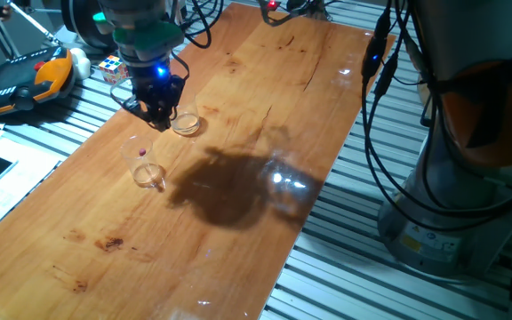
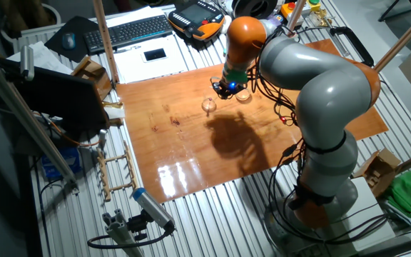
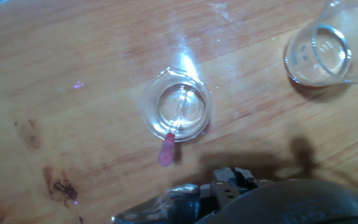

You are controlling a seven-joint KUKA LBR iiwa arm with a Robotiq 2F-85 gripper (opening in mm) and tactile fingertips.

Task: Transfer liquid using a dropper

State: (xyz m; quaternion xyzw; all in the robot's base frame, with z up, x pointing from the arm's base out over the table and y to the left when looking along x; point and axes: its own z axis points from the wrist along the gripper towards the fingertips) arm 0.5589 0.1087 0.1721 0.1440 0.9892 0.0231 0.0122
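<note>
Dropper (image 3: 169, 140) stands in the near glass (image 3: 178, 112), pink bulb over the rim. Gripper (image 1: 156, 111) hovers between glasses, fingers closed. A misaligned descent could tip that light glass.

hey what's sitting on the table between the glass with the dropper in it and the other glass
Nothing. In the hand view, only bare wooden table separates the glass holding the dropper from the other glass.
</note>
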